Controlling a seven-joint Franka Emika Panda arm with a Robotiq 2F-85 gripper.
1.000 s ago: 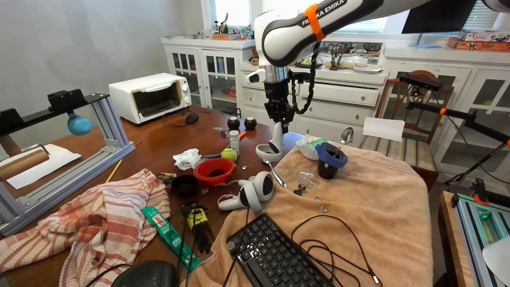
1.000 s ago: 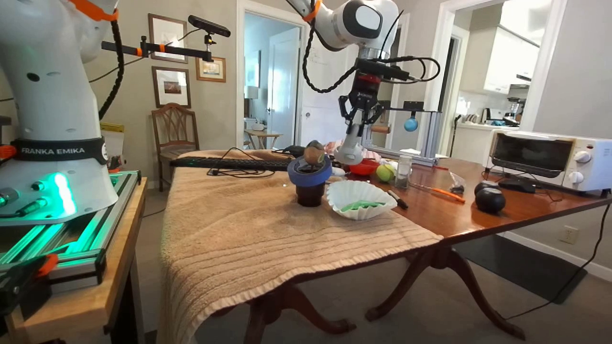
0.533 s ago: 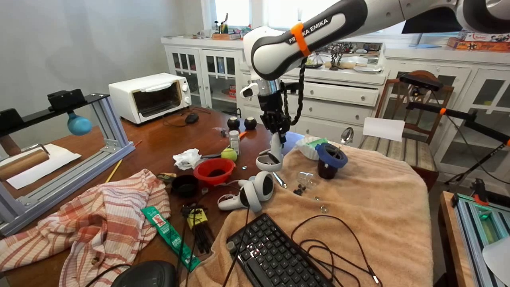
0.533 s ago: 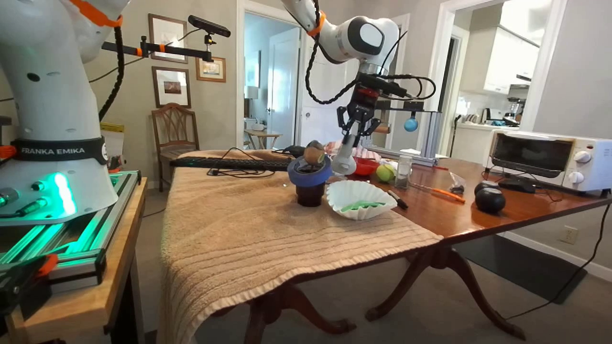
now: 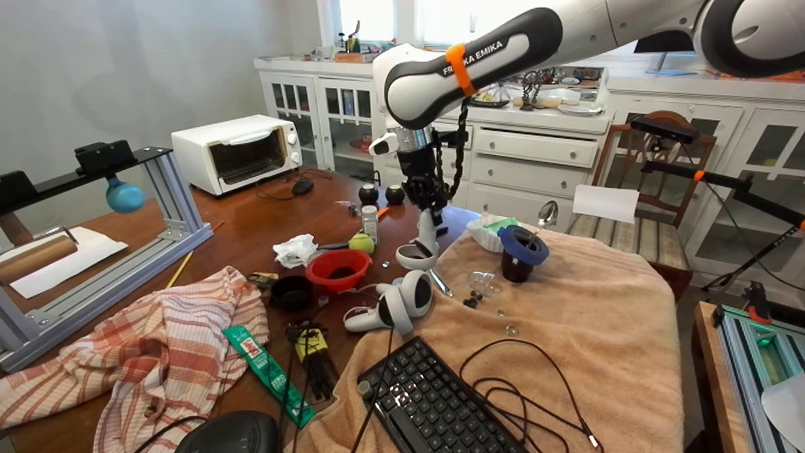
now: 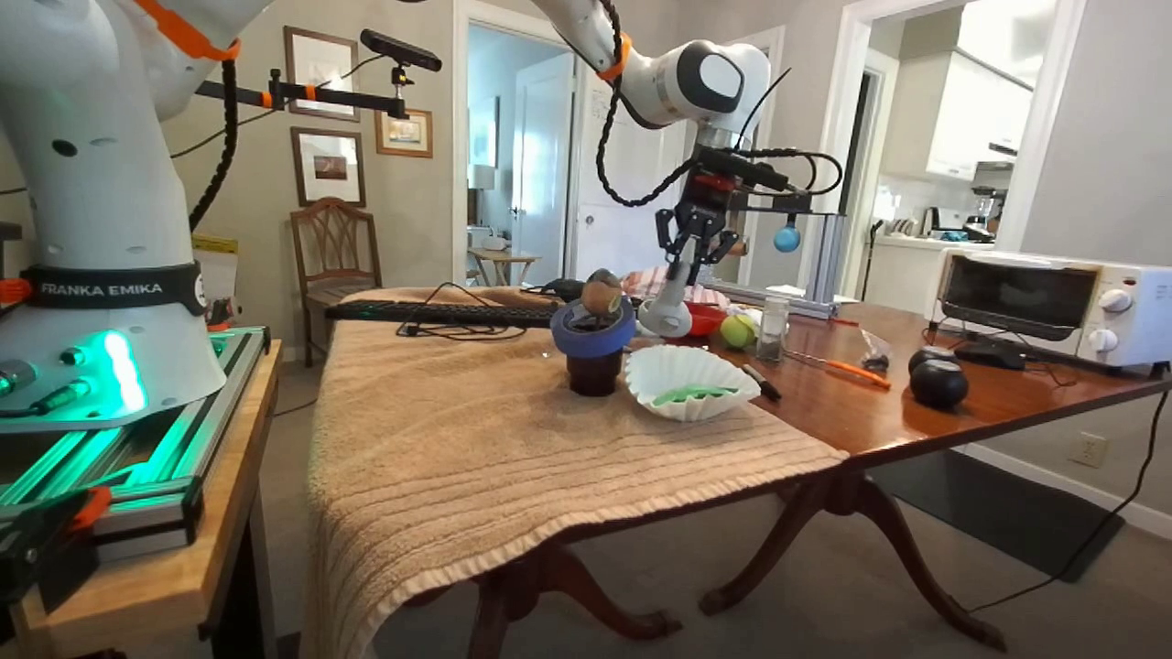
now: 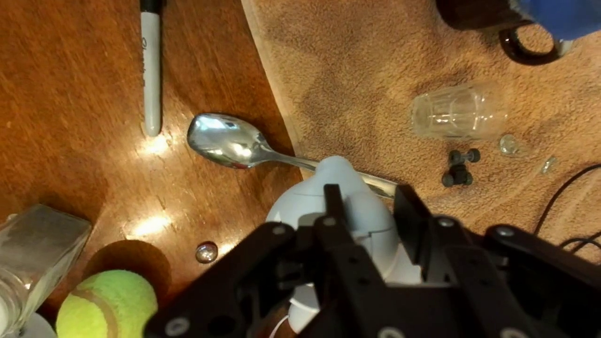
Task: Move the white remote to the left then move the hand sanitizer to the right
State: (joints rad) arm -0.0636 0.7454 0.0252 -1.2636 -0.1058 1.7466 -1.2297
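Note:
My gripper (image 5: 434,217) is shut on the handle of a white controller-like remote (image 5: 427,234), with the remote's ring hanging below the fingers. Both also show in an exterior view, the gripper (image 6: 691,259) above the remote (image 6: 667,317). In the wrist view the fingers (image 7: 368,190) straddle the pale handle (image 7: 371,216). I cannot tell whether the ring touches the table. A clear bottle with a white cap (image 5: 370,224), perhaps the hand sanitizer, stands upright beside the tennis ball; it also shows in the wrist view (image 7: 42,239). A similar white controller (image 5: 405,302) lies nearer the keyboard.
A red bowl (image 5: 338,270) and tennis ball (image 5: 361,243) are beside the held remote. A spoon (image 7: 225,141) lies under it. A dark mug with a blue ring (image 6: 593,352) and a white paper filter (image 6: 691,384) stand close by. A marker (image 7: 151,70) lies on the wood.
My gripper has come down with the remote in its grasp and shifted toward the bowl and tennis ball. The other objects have stayed in place.

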